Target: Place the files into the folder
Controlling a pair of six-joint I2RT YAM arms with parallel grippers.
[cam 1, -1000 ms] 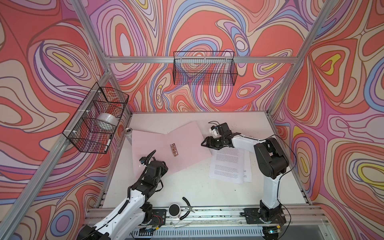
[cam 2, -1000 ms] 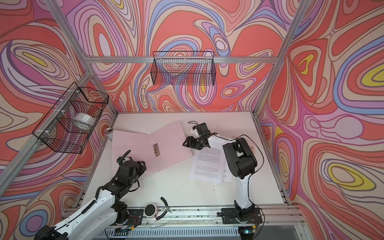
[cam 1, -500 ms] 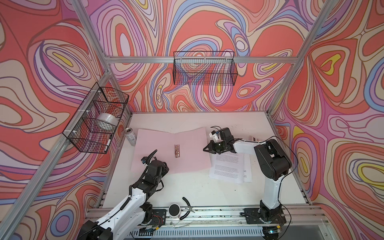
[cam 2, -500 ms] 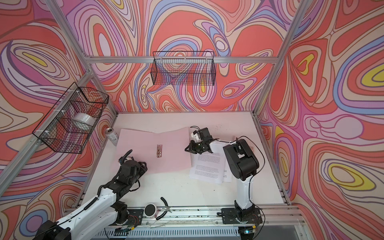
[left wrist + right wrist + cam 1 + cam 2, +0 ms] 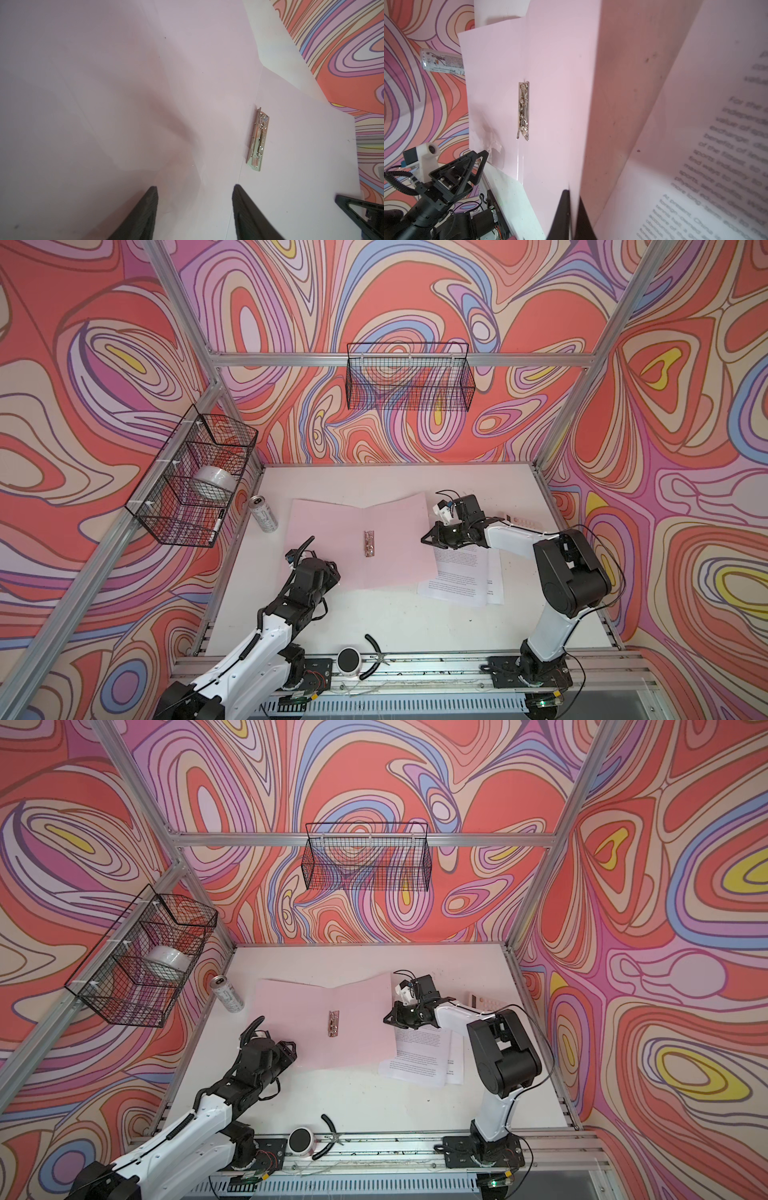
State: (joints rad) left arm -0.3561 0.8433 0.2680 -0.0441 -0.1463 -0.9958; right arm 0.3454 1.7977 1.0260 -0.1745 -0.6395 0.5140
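On the white worktop (image 5: 395, 614) the folder (image 5: 332, 531) is spread open, its two pale pink leaves turned inner side up and joined at a central crease. A small metal clip (image 5: 369, 543) is fixed just beside that crease.

To the right of the folder the files (image 5: 461, 576) are laid flat as a loose, slightly fanned stack of white sheets printed with black paragraphs. Their left part is covered by the folder's right leaf, so they are placed under the folder, not inside it.

The right pincer (image 5: 573, 197) is closed on the outer edge of the right leaf. In the right wrist view the thin pink sheet is seen passing between the two dark fingers (image 5: 561, 220), and the leaf is held raised off the printed sheets so that its underside is shown. In both top views this pincer is found at about the middle of that edge, above the far end of the files.

The left pincer (image 5: 195, 187) is held open over the left leaf, near its front corner, with nothing between its jaws. Whether the leaf is touched by it cannot be told.

A drink can (image 5: 262, 514) is seen just beside the folder's far left corner. A small keypad-like card (image 5: 521, 522) is laid near the right edge of the worktop, behind the right arm and well apart from the folder. A wire basket (image 5: 195, 477) is hung on the left wall with a roll of tape (image 5: 214, 483) in it, and a second wire basket (image 5: 409, 377) is hung on the back wall.
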